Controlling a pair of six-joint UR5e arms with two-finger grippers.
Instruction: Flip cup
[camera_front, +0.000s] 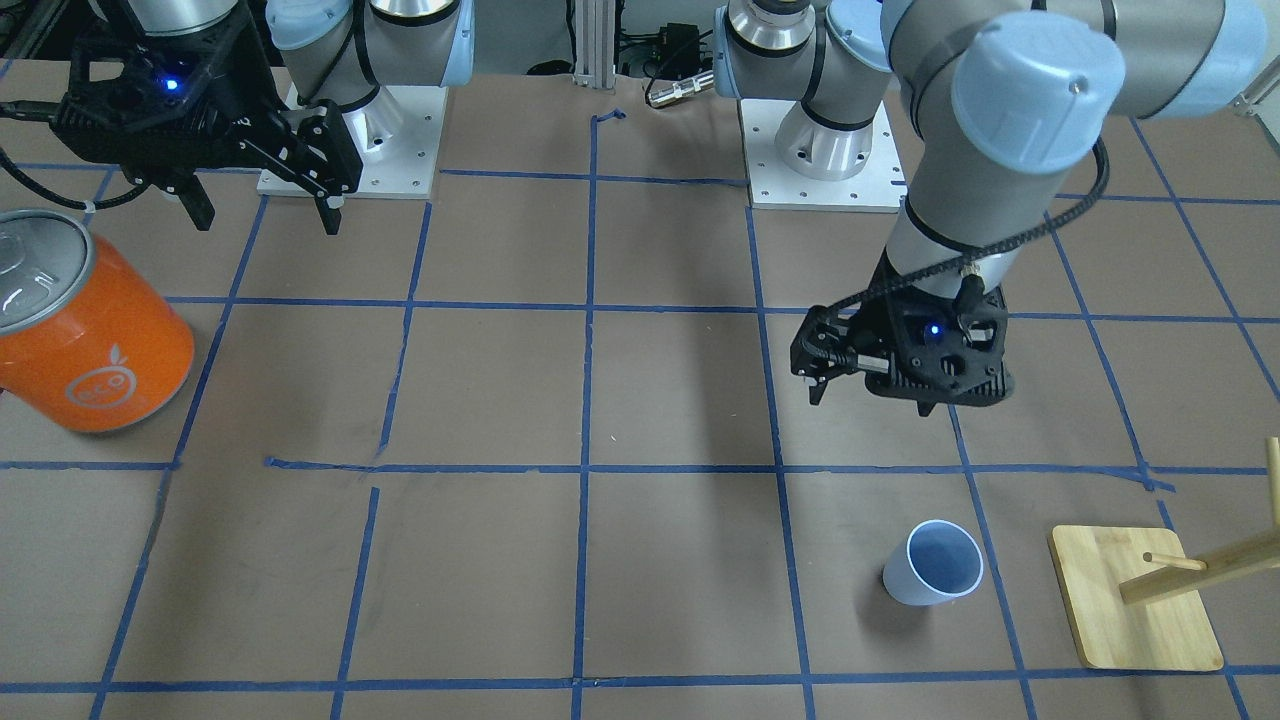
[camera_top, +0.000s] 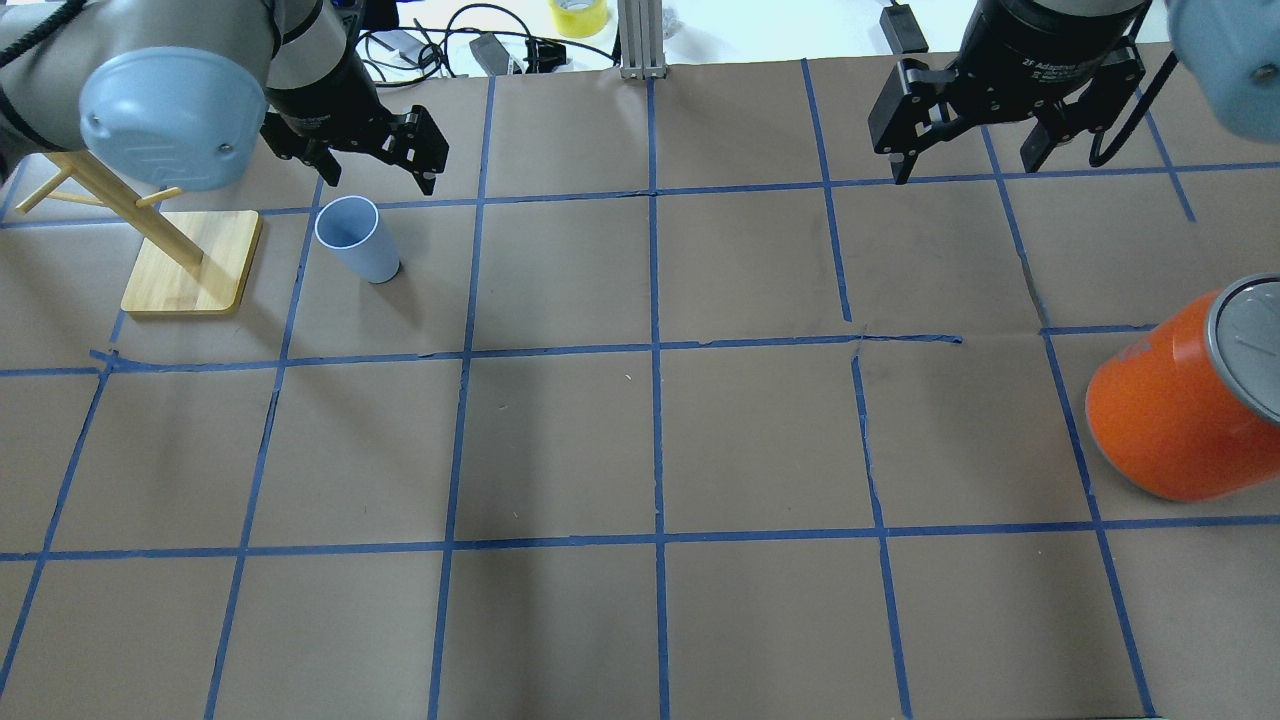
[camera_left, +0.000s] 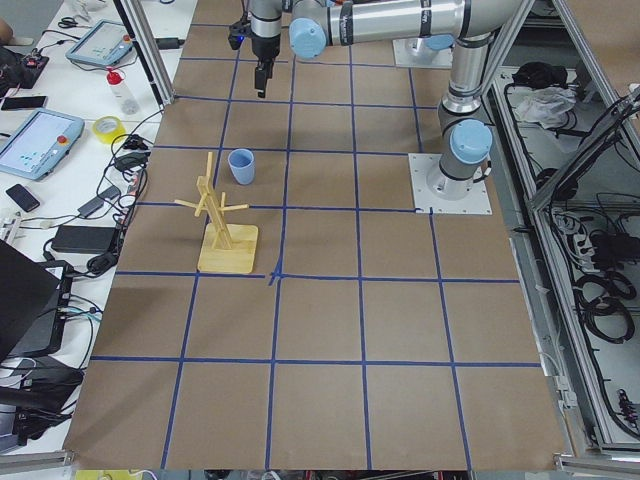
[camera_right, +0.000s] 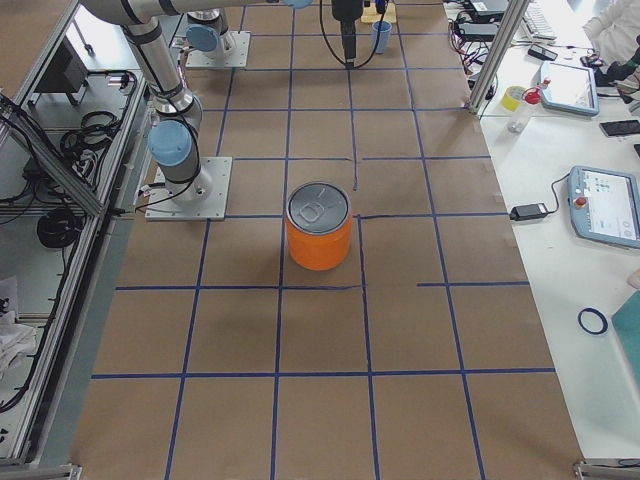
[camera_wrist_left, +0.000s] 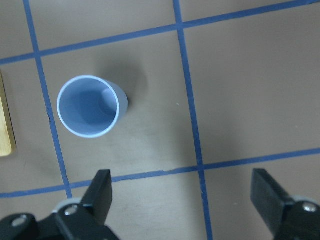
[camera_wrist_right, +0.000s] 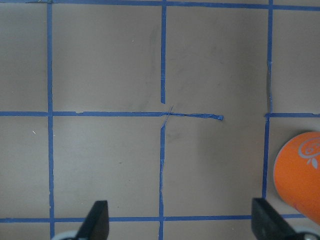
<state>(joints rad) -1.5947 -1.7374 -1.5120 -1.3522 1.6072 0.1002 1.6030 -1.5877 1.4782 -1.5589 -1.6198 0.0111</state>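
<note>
Counter: a brown paper-covered counter (camera_top: 650, 440) gridded with blue tape, with cables and screens beyond its edges.
Cup: the small pale bluish-white tapered plastic cup (camera_top: 357, 240) stands mouth up in the upper left of the overhead view, alone in its square and close to a tape line. In the left wrist view the cup (camera_wrist_left: 90, 106) sits left of centre, outside the line between the two fingers.
Left gripper: the black two-finger left gripper (camera_top: 370, 175) hangs above and just beyond the cup, spread wide and holding nothing.
Wooden stand: the pale bamboo peg stand on a flat square base (camera_top: 190, 265) is near the cup, further toward the frame's left edge.
Right gripper: the black two-finger right gripper (camera_top: 965, 165), in the upper right, is spread wide and empty, well apart from the cup.
Orange can: the large orange can with a silver top (camera_top: 1170, 410) is at the right edge, well apart.
Risk, offset: a straight descent would probably come down beside the cup, and so light a cup would tip and roll if knocked.
Risk, grip: the wall is smooth and tapered, so a weak pinch may let the cup slide out during the turn.
Risk, neighbour: swinging the wrist to turn the cup over could strike the stand's pegs.
</note>
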